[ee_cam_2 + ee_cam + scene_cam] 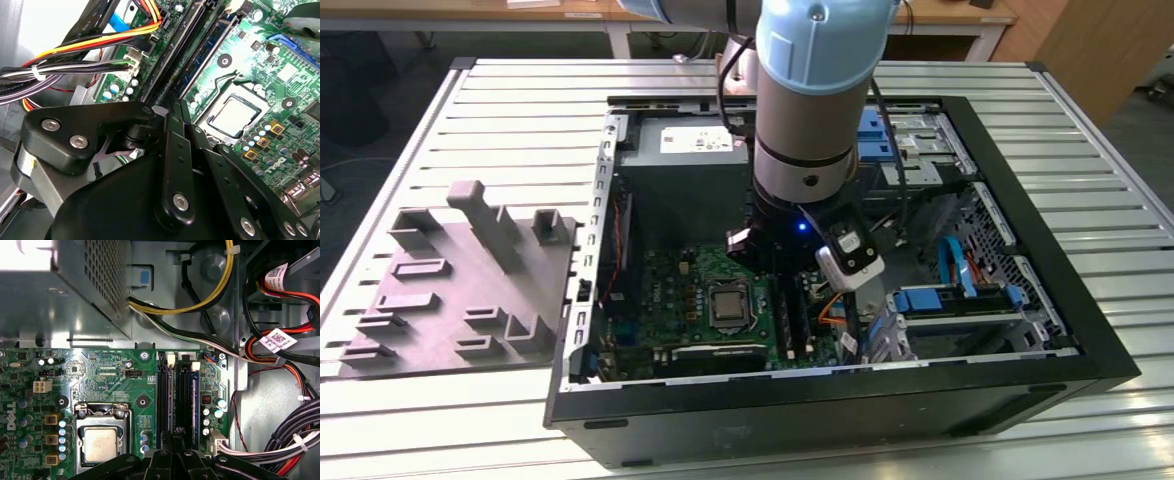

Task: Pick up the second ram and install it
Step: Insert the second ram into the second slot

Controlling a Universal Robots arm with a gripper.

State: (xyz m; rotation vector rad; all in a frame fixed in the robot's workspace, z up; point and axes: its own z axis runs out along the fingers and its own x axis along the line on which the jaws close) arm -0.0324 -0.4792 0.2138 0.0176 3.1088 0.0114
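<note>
Your gripper (175, 437) is working down at the motherboard's RAM slots (177, 400), the second ram (195, 400) looking seated; jaws shut.

Exterior view: even room light, dim inside the open black computer case (654, 420).
Second wrist view: glare on the green motherboard (240, 50) at 1 o'clock; near black gripper linkage (165, 200) sharp.
First wrist view: blown-out white at 11 o'clock.

Two white tags (278, 340) on the cables: barcodes and fine print, unreadable. Motherboard (100, 370): white silkscreen lettering at its edge, too small elsewhere. Power supply sticker (698, 140): print illegible.
</note>
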